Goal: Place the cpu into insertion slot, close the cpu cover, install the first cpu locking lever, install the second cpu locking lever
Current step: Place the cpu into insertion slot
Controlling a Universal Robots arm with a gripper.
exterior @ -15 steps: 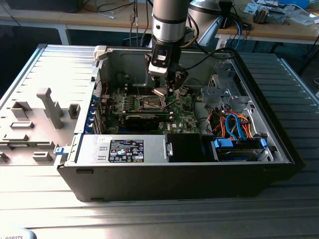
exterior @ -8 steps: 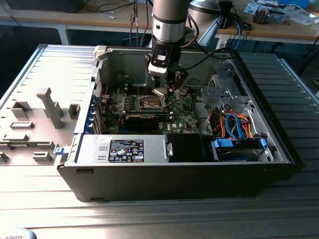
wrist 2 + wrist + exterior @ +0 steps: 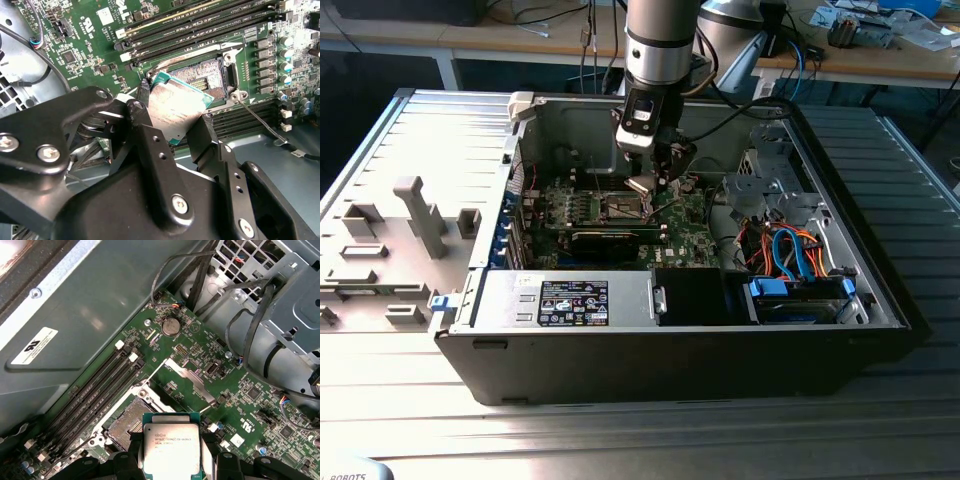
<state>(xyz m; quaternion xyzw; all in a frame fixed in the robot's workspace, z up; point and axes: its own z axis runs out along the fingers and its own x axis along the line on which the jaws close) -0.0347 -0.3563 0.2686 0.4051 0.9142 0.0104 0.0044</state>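
My gripper (image 3: 651,182) is shut on the cpu (image 3: 642,184), a flat silver-faced square chip with a green edge. It hangs tilted just above the insertion slot (image 3: 623,208) inside the open computer case. In the second wrist view the black fingers (image 3: 141,117) clamp two opposite edges of the cpu (image 3: 176,110), and one corner overlaps the dark slot (image 3: 207,80). The first wrist view has the cpu (image 3: 171,450) beside the bare slot (image 3: 127,422). The cpu cover (image 3: 192,382) stands flipped open at the slot's far side. A thin wire locking lever (image 3: 260,120) sticks out, unlatched.
Long black memory slots (image 3: 200,25) run beside the socket. A grey drive cage (image 3: 770,170) and a bundle of coloured cables (image 3: 790,250) fill the case's right side in the exterior view. The power supply (image 3: 570,300) lies along the front wall. Grey fixture blocks (image 3: 420,215) stand on the table at the left.
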